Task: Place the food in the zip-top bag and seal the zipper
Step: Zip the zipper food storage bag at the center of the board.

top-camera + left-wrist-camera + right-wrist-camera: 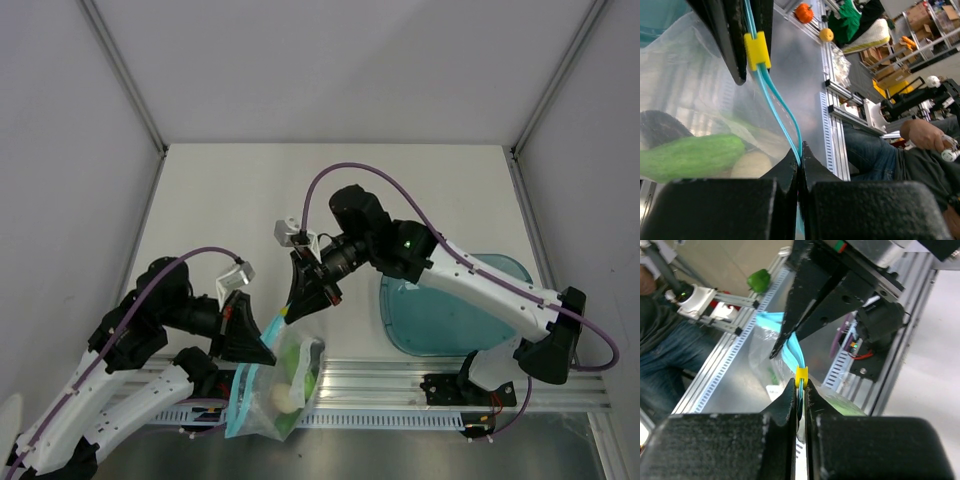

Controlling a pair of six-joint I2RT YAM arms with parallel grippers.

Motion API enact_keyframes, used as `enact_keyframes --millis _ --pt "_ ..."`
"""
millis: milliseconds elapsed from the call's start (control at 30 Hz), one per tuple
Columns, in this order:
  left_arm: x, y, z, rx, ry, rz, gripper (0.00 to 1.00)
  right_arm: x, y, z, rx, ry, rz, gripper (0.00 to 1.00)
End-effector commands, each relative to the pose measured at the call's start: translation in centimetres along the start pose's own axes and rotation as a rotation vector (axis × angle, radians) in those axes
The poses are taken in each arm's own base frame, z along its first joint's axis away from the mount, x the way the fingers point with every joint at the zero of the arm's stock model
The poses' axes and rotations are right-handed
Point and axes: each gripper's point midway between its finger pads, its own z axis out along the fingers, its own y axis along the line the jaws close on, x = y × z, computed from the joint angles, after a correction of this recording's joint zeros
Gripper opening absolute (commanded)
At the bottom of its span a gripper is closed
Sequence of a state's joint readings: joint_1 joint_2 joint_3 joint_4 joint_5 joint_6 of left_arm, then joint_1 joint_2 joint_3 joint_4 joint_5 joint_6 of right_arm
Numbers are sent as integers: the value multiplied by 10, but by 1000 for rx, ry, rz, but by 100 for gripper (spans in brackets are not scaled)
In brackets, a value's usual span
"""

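The clear zip-top bag (pixel 262 400) hangs off the table's near edge between my two grippers. Inside it I see a light green cucumber (pixel 690 155), a cream egg (pixel 752 165) and a dark eggplant (pixel 660 127). My left gripper (pixel 262 340) is shut on the light blue zipper (pixel 780 107) partway along. My right gripper (pixel 292 310) is shut on the zipper at its yellow slider (pixel 801 375), a short way along the strip. In the right wrist view the left gripper's fingers (pixel 810 305) hold the strip just beyond the slider. The zipper's two strips bow slightly apart between the grippers.
A teal tray (pixel 450 310) lies on the table at the right, under the right arm. An aluminium rail (pixel 400 375) runs along the near edge below the bag. A green toy shape (pixel 758 280) lies by a rail in the right wrist view.
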State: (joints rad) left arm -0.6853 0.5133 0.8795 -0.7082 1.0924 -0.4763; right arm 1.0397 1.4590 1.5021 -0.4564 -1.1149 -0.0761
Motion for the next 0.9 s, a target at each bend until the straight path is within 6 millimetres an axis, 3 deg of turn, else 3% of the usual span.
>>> enact_keyframes --millis 0,33,133,200,267,433,500,700,867 --pt "-14 9 -1 -88 -42 29 1 1 -8 -3 96 -12 3 0" --pt "-11 17 -1 -125 -34 5 1 -1 -12 -5 122 -30 -12 0" --pt "-19 46 -5 -295 -76 -17 27 4 -22 -10 193 -65 5 0" --pt "-24 64 -11 -400 -116 -11 33 5 -28 -15 241 -78 18 0" --pt "-32 69 -18 -456 -171 25 48 11 -40 -17 308 -87 57 0" --pt "-47 74 -24 -502 -230 123 63 11 -62 -27 473 -143 158 0" --pt "-52 76 -23 -502 -232 149 73 9 -59 -28 479 -173 204 0" --pt "-55 86 -13 -477 -224 165 74 8 -44 -19 488 -251 272 0" --pt "-47 95 -3 -440 -188 147 67 9 -38 -10 500 -268 293 0"
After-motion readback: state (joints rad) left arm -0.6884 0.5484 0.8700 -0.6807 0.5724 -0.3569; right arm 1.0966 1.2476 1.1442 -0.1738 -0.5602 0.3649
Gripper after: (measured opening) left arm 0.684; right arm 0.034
